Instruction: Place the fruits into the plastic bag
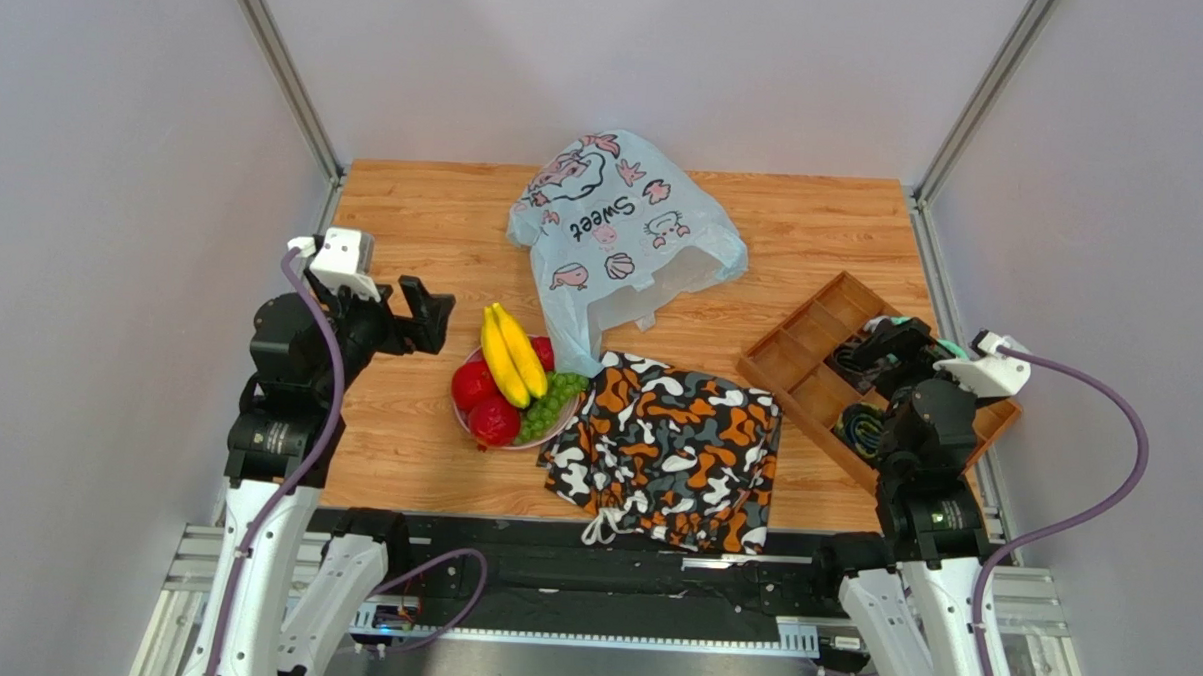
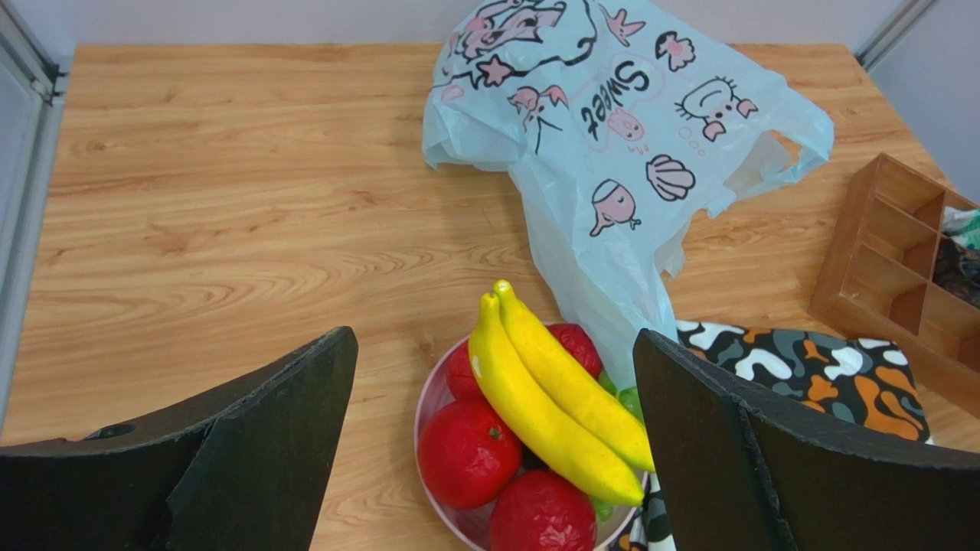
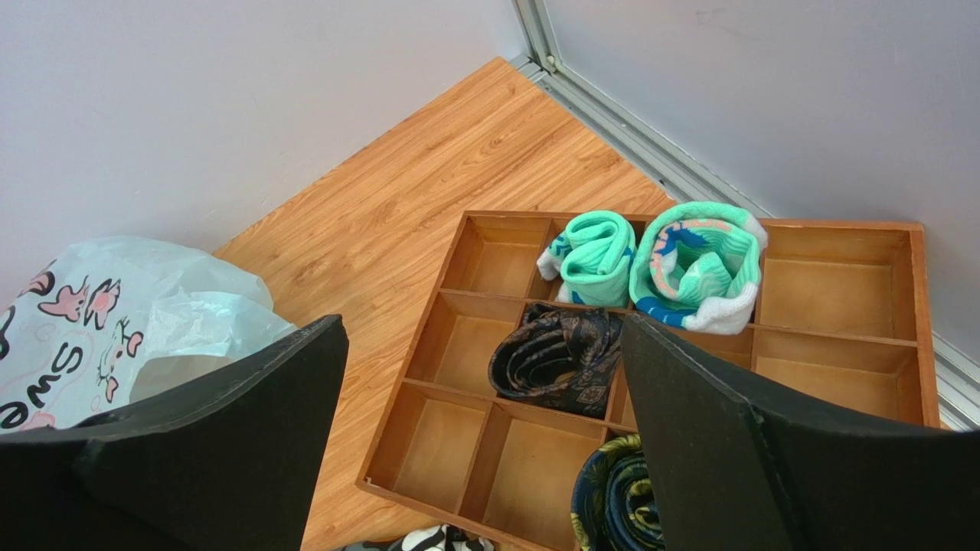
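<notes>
Top external view: the fruits [image 1: 495, 419] heaped on a pink plate [image 1: 556, 431] sit just right of the left gripper [image 1: 425, 314], spread and empty, the nearer one. The bananas [image 1: 511, 353] run upper left to lower right. The plastic bag [image 1: 627, 227] lies above them on the desk [image 1: 417, 212]; the right gripper [image 1: 881, 353], also spread, is well apart.

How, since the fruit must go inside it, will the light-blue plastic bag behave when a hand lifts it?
Probably floppy: the plastic bag lies crumpled and slumped on the table. Likely light, since the film looks thin and translucent. It may sag shut unless held open.
</notes>
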`<action>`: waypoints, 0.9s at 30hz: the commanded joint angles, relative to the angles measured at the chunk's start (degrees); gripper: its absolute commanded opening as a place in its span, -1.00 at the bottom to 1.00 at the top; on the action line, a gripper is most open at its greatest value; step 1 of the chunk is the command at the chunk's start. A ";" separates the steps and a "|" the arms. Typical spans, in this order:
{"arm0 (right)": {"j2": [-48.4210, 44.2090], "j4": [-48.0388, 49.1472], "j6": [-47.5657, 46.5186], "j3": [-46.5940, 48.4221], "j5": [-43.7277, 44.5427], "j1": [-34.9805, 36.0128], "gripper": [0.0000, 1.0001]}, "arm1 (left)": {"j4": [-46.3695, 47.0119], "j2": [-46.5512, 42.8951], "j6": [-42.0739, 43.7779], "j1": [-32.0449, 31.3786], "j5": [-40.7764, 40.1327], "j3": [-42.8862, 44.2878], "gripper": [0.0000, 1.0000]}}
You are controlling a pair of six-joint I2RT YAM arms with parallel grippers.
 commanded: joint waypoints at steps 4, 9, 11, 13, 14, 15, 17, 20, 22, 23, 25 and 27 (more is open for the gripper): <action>-1.04 2.50 -0.31 1.52 -0.04 0.09 0.85 | -0.17 0.36 0.30 0.16 1.44 1.17 0.99; -0.78 2.68 -1.10 2.04 -1.27 0.09 0.82 | 0.18 0.45 0.30 0.25 2.49 0.91 0.99; -0.43 2.86 -1.89 2.22 -2.41 0.09 0.80 | 0.62 0.36 0.65 0.16 3.89 0.38 0.99; -0.17 3.29 -2.33 2.66 -3.72 0.09 0.79 | 1.06 0.45 0.92 0.25 4.51 0.03 0.99; 0.27 3.56 -3.02 2.75 -5.64 0.09 0.78 | 1.24 0.54 0.92 0.34 5.12 -0.06 0.98; 0.71 4.60 -3.64 2.92 -7.40 0.00 0.76 | 1.41 0.80 0.92 0.25 5.74 -0.06 0.99; 2.02 5.58 -5.57 3.80 -15.45 0.00 0.66 | 1.94 0.98 0.92 0.25 8.19 -0.24 0.99; 7.55 5.85 -6.55 6.87 -28.48 0.18 0.55 | 2.99 0.89 1.18 0.25 11.71 -0.59 0.98; 13.97 5.06 -6.90 8.45 -36.29 1.31 0.48 | 3.61 0.89 1.36 0.25 13.29 -0.85 0.98; 16.60 4.53 -6.90 10.46 -36.68 2.37 0.43 | 3.70 0.89 1.36 0.25 13.56 -0.94 0.99; 23.00 3.91 -7.86 12.06 -35.38 8.14 0.41 | 3.96 1.06 1.36 0.25 14.44 -1.11 0.98; 26.97 4.78 -9.61 14.34 -33.27 13.16 0.40 | 4.49 1.24 1.27 0.25 14.97 -1.38 0.99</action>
